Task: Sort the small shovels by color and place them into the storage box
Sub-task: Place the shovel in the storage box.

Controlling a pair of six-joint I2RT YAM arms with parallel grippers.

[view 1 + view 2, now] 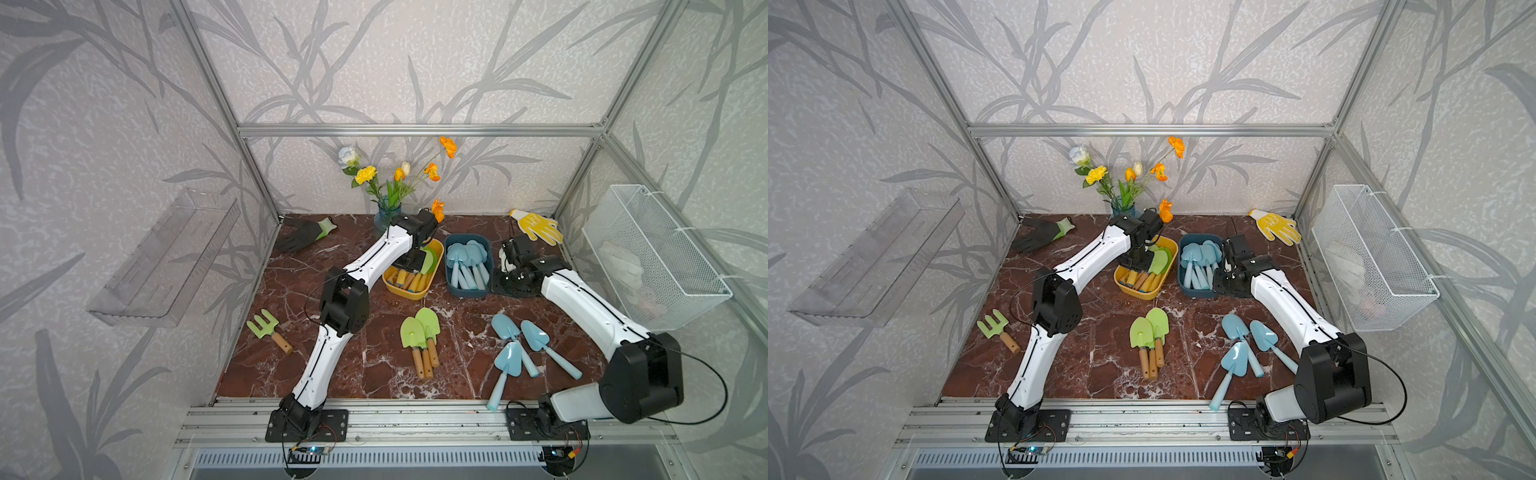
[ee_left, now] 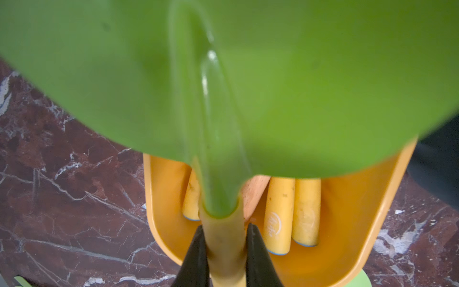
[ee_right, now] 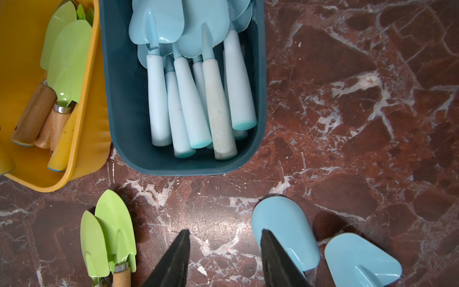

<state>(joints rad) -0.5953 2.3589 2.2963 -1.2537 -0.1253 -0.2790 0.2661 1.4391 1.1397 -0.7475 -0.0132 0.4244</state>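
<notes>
Three blue shovels [image 1: 536, 336] are noted loose on the desk [image 1: 374, 374], near a green cluster [image 1: 419, 332] (count unclear where the handles overlap). One green shovel [image 2: 273, 99] is clamped by its yellow handle in the left pincer [image 2: 224, 229], over the yellow box [image 2: 360, 223]. The right pincer [image 3: 224, 238] is seen parted and empty near the blue box [image 3: 119, 111]. The shovels are judged light and stiff. Glossy blades are likely slippery, so handles are preferred for grasping. The held blade is blurred and fills the left wrist view, and much of the box beneath is hidden.
</notes>
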